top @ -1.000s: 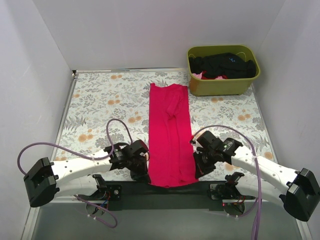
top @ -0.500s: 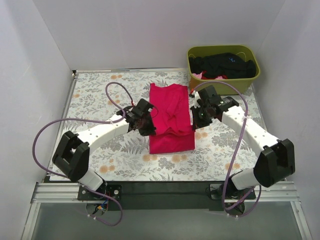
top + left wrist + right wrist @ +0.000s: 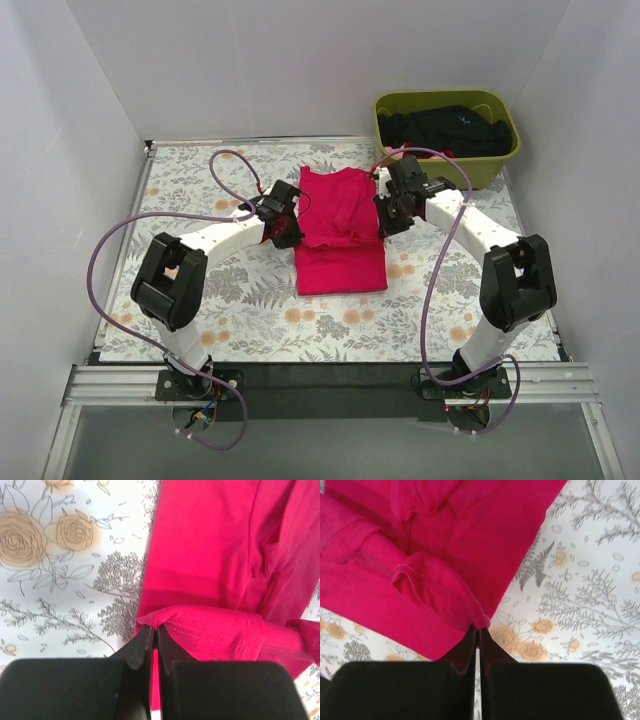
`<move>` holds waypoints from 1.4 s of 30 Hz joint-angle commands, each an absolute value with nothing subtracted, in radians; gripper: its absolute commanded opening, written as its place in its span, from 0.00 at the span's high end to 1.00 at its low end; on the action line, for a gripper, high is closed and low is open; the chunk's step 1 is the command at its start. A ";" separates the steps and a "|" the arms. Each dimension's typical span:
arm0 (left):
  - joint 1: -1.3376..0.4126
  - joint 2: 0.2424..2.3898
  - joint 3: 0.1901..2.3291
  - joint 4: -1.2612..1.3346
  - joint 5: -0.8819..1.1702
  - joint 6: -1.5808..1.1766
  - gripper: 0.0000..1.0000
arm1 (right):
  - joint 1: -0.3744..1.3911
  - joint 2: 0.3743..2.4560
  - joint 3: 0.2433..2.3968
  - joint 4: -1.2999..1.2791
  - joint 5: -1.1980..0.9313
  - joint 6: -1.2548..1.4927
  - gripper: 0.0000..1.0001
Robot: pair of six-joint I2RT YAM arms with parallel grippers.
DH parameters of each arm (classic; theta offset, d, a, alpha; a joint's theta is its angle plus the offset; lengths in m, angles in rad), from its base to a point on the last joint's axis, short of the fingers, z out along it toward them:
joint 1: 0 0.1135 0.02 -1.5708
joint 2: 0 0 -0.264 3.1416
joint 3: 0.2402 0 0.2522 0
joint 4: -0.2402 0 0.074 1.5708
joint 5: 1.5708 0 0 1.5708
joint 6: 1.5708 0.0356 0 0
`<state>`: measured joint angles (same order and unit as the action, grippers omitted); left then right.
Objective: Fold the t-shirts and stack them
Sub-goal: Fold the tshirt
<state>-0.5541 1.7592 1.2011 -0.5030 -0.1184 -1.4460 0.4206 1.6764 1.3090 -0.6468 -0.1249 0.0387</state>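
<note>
A crimson-red t-shirt lies in the middle of the flowered table, its near hem carried back over itself. My left gripper is shut on the hem's left corner at the shirt's left edge; in the left wrist view the gripper pinches the stitched red hem. My right gripper is shut on the hem's right corner at the shirt's right edge; the right wrist view shows the gripper pinching the red fold. Black t-shirts lie in the bin.
An olive-green bin stands at the table's back right corner, just behind my right gripper. White walls close in the table on the left, back and right. The flowered tabletop lies bare to the shirt's left and in front of it.
Both grippers have carried the shirt's near hem from the table's front edge towards the back, folding the long red strip over itself into a shorter shape.
</note>
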 commanded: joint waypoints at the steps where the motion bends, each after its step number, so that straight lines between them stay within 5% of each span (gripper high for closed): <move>1: -0.540 1.761 1.232 -0.450 -0.141 -1.408 1.00 | 0.410 1.706 1.377 -0.575 -0.130 0.003 0.99; 33: -0.534 1.852 1.170 -0.270 -0.153 -1.381 0.94 | 0.371 1.830 1.282 -0.353 -0.100 0.014 0.98; 37: -0.534 1.822 1.166 -0.273 -0.164 -1.385 0.69 | 0.373 1.801 1.279 -0.353 -0.091 0.026 0.83; 38: -0.535 1.795 1.164 -0.272 -0.166 -1.382 0.50 | 0.377 1.771 1.273 -0.353 -0.083 0.031 0.79; 42: -0.567 1.692 1.138 -0.273 -0.230 -1.361 0.23 | 0.428 1.675 1.220 -0.328 -0.055 0.054 0.73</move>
<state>-0.5457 1.8271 1.1538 -0.2878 -0.1524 -1.3750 0.3882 1.7847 1.2453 -0.3805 -0.0776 0.0322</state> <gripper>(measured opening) 0.745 0.264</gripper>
